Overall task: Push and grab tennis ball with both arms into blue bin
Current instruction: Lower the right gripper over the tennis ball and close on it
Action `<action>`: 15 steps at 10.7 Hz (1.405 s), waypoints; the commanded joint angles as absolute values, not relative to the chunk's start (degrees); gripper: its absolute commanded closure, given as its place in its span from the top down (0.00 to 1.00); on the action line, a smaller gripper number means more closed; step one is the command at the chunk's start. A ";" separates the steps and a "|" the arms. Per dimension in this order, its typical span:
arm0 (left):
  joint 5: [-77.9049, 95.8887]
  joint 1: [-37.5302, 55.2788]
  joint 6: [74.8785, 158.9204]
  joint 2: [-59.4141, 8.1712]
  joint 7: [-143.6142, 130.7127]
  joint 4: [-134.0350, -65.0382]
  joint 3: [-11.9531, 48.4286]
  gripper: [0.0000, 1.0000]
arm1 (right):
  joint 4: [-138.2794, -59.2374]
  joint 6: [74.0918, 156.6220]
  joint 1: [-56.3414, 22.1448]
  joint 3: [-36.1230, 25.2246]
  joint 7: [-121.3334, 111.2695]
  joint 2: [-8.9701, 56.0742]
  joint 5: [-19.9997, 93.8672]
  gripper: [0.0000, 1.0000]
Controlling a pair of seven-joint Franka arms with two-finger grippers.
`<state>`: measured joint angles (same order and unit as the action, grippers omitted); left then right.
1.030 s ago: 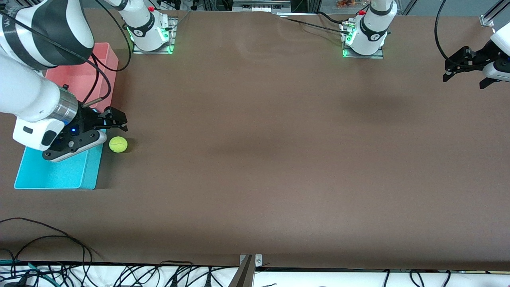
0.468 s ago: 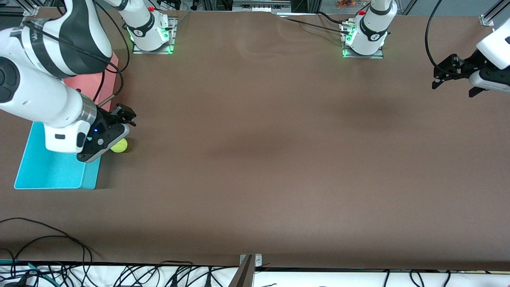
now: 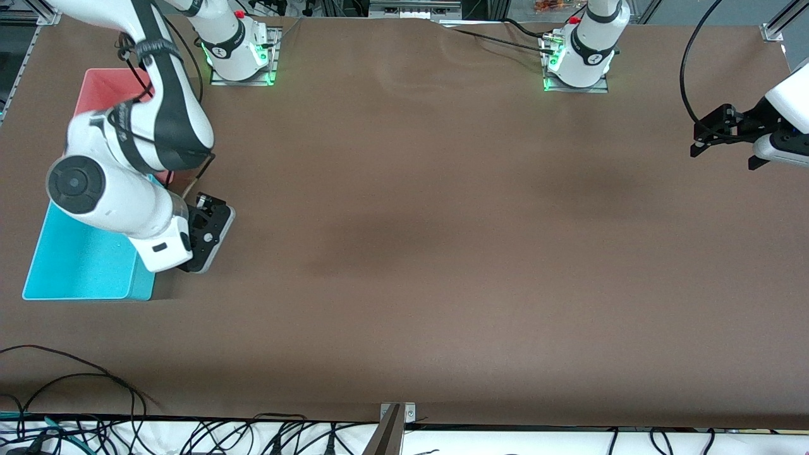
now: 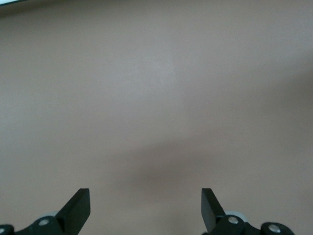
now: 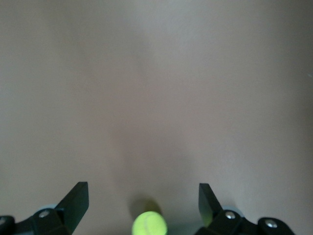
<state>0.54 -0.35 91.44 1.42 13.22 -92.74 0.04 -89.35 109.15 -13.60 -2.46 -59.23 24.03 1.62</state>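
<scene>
The tennis ball (image 5: 149,225) shows only in the right wrist view, small and yellow-green on the brown table, below and between my right gripper's (image 5: 143,193) open fingers and touching neither. In the front view the right hand covers it. There my right gripper (image 3: 208,229) points down at the table just beside the blue bin (image 3: 141,281), on the bin's side toward the left arm's end. My left gripper (image 3: 723,155) hangs open and empty over the table at the left arm's end. Its wrist view shows bare table between the spread fingers of the left gripper (image 4: 144,196).
A pink bin (image 3: 101,85) stands farther from the front camera than the blue bin, partly covered by the right arm. Both arm bases (image 3: 239,60) (image 3: 576,63) stand along the table's back edge. Cables lie past the front edge.
The right arm has lowered and twisted its hand, hiding the ball in the front view. The left gripper has shifted slightly.
</scene>
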 commanded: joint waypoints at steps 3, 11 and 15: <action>1.05 1.05 89.65 -0.26 12.74 -90.44 -0.70 1.00 | -102.90 121.36 -10.20 -2.46 -81.01 22.41 1.76 1.00; -2.08 1.40 89.56 -0.35 6.68 -90.35 -0.35 1.00 | -122.86 136.13 -3.69 -2.90 -88.77 15.74 1.76 1.00; -5.10 1.32 89.56 -0.35 6.42 -90.18 1.67 1.00 | -126.73 142.97 -2.73 -3.08 -93.14 15.82 1.76 1.00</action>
<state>-3.84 1.15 91.03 0.46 7.21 -92.33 1.65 -122.50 137.61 -3.75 -3.30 -89.06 17.61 1.64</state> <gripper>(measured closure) 0.000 0.000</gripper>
